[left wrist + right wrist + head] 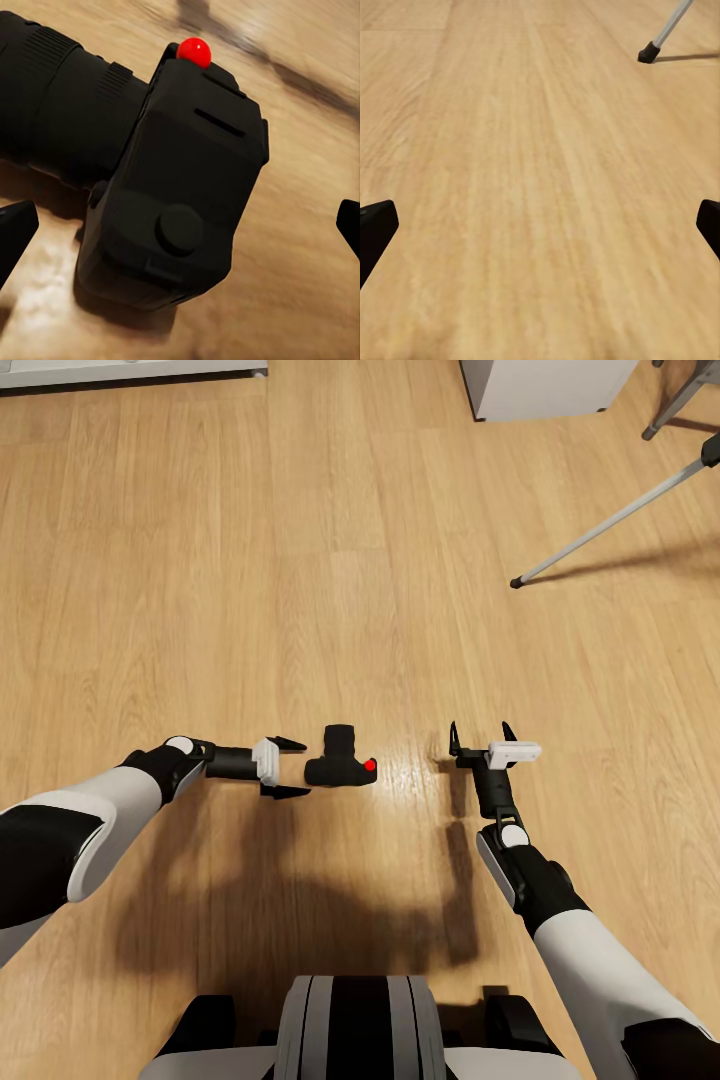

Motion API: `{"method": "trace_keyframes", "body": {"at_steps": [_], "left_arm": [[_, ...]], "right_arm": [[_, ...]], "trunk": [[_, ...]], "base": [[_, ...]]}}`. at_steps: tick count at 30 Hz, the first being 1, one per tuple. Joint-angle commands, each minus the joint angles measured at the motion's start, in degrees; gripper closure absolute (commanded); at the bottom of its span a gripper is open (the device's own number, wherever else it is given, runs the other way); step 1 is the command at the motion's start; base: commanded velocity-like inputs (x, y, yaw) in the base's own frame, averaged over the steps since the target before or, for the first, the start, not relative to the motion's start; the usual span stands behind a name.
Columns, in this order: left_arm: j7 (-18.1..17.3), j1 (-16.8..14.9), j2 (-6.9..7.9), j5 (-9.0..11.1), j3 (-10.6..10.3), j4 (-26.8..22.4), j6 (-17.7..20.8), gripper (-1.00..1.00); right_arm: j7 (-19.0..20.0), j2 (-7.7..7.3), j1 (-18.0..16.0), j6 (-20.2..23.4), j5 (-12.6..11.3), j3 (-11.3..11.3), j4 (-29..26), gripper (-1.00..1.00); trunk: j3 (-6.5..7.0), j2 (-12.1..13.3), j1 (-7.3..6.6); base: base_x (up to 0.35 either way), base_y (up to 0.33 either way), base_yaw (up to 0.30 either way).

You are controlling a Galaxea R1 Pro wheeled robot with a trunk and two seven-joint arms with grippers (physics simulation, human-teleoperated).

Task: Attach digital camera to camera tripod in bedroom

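Observation:
The digital camera (340,762) lies on the light wood floor between my two arms, a small black body with a red button and its lens barrel pointing away from me. My left gripper (290,767) is open just to its left, fingertips short of the body. Seen through the left wrist view, the camera (172,187) sits close between the two spread fingers. My right gripper (482,734) is open to the camera's right, over bare floor. A silver leg of the camera tripod (610,522) with its black foot slants in at the upper right, its foot also showing as the tripod leg (664,34).
A white furniture base (545,388) stands at the top centre-right. A second grey leg (675,405) shows in the top right corner. A white skirting edge (130,372) runs along the top left. My own base (355,1025) fills the bottom.

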Motion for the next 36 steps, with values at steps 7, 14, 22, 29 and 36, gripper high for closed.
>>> {"method": "trace_keyframes", "body": {"at_steps": [7,14,22,29,36], "left_arm": [[0.0,0.0,0.14,-0.7,0.3,-0.1,-0.3,-1.00],[0.0,0.0,0.43,-0.7,-1.1,-0.1,-0.4,-1.00],[0.0,0.0,0.51,-0.7,-5.1,-0.1,-0.8,-1.00],[0.1,0.0,0.46,-0.7,-7.2,-0.1,-1.5,-1.00],[0.1,0.0,0.50,-0.7,-7.7,-0.1,-1.6,-1.00]], "right_arm": [[-0.4,-0.08,0.0,-0.2,-0.3,0.4,0.0,-1.00],[-0.4,-0.08,0.0,-0.2,-0.3,0.4,0.0,-1.00],[-0.4,-0.08,0.0,-0.2,-0.3,0.4,0.0,-1.00],[-0.4,-0.08,0.0,-0.2,-0.3,0.4,0.0,-1.00],[-0.4,-0.08,0.0,-0.2,-0.3,0.4,0.0,-1.00]], "trunk": [[-0.02,0.0,-0.01],[-0.02,0.0,-0.01],[-0.02,0.0,-0.01],[-0.02,0.0,-0.01],[-0.02,0.0,-0.01]], "base": [[0.000,0.000,0.000],[0.000,0.000,0.000],[0.000,0.000,0.000],[0.000,0.000,0.000],[0.000,0.000,0.000]]}}
